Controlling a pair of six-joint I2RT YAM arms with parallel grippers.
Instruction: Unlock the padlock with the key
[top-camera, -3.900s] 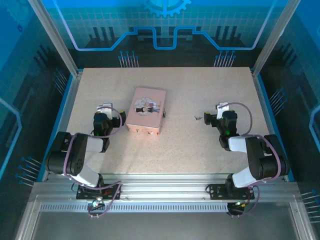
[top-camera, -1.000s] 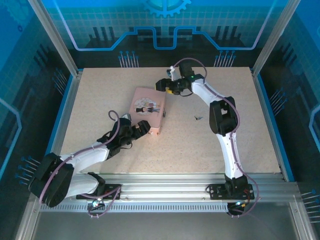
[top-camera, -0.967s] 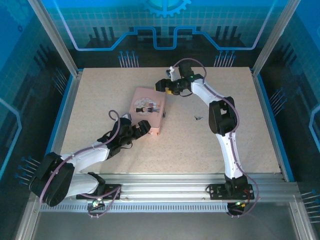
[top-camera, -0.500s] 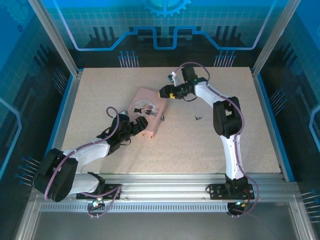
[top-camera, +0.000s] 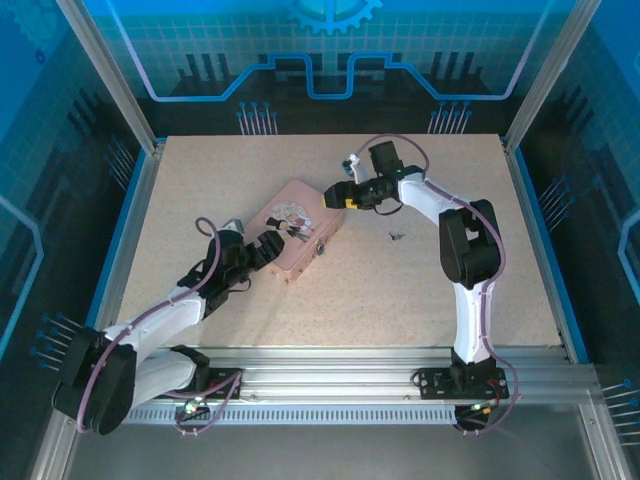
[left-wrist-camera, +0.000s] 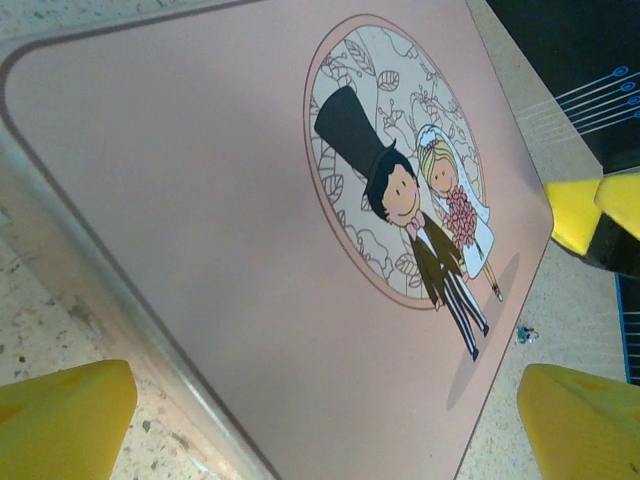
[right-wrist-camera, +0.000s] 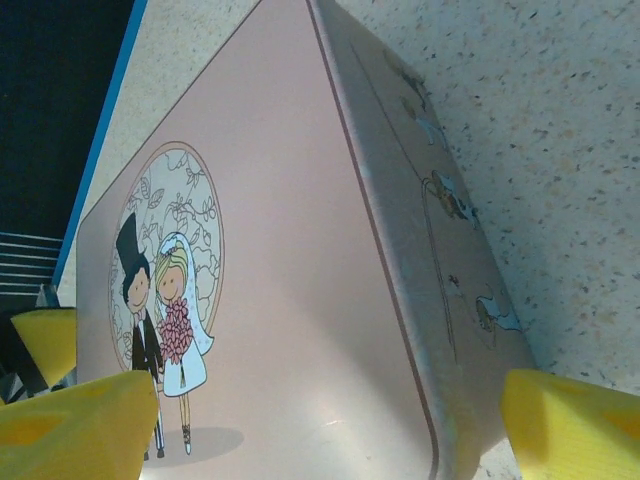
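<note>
The padlock is a tiny bluish speck hanging at the right side of a pink box with a cartoon couple on its lid; in the left wrist view the padlock peeks past the box's far edge. The key lies alone on the table, right of the box. My left gripper is open, with its jaws astride the box's near-left corner. Over the far-right corner, my right gripper also stands open, jaws astride it. Neither gripper holds the key.
The speckled table has raised blue edges and a framed enclosure around it. The right arm reaches from the near right across the table, passing close above the key. Open surface lies near and right of the box.
The pink box has turned clockwise in the top view, and the padlock went with it. The right gripper moved left and farther away, the left gripper moved right and nearer. The key stayed put.
</note>
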